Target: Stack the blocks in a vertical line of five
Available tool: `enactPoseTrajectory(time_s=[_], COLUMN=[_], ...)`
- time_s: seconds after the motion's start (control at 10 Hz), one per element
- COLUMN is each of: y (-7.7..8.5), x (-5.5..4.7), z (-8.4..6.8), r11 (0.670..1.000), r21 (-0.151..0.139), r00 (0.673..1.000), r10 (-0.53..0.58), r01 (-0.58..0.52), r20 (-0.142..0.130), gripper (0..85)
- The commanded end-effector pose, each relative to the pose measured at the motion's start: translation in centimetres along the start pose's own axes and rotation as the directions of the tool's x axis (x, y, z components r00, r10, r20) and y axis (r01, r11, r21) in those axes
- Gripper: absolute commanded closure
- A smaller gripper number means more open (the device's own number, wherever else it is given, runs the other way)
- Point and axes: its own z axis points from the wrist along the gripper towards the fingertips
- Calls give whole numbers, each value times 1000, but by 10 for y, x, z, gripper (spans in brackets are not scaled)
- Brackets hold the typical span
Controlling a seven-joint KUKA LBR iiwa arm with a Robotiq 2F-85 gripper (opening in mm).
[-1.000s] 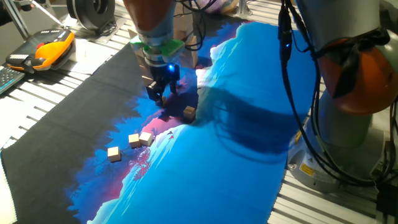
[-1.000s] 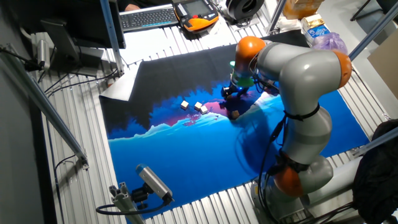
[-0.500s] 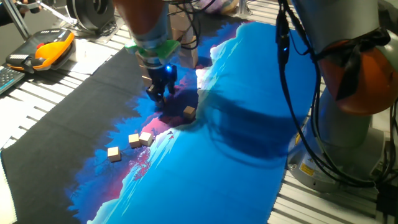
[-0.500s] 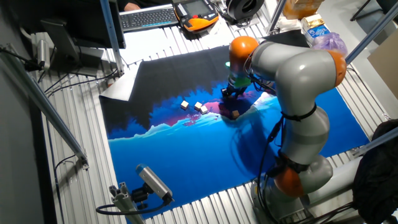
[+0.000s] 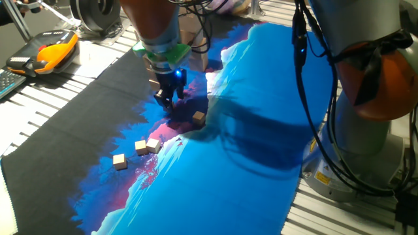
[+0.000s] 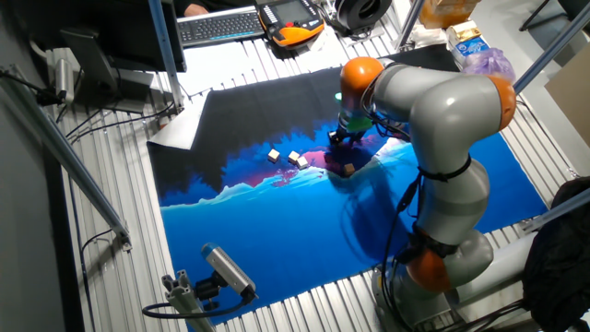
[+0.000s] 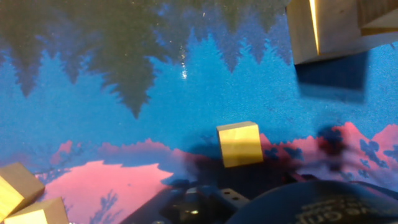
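the gripper [image 5: 166, 99] is hovering over the table [image 5: 261, 98] just behind one of the blocks [image 5: 198, 117], its jaws parted.

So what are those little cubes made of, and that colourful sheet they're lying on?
The cubes look like pale, unpainted wood: matte tan faces, crisp edges. The sheet seems a printed fabric or soft mat, its fine speckled texture showing in the hand view; which one I can't tell.

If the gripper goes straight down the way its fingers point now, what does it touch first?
Probably the bare mat. The gripper hangs just beside the lone block, not over it, though depth is hard to judge. No other block lies under it.
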Motion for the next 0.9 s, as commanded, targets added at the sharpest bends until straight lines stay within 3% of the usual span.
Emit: enactPoseTrajectory(time_s=[0.0, 0.2, 0.6, 0.7, 0.8], y=[0, 0, 3, 2, 2], x=[-8, -23, -14, -13, -14], z=[0, 4, 13, 15, 15], r11=[1000, 1000, 1000, 1000, 1000], r21=[3, 2, 13, 13, 13], r00=[1000, 1000, 1000, 1000, 1000], r10=[0, 1, 15, 6, -8], r01=[0, -1, -15, -6, 8], r20=[-1, -3, 9, 9, 4], gripper=[170, 170, 170, 340, 340])
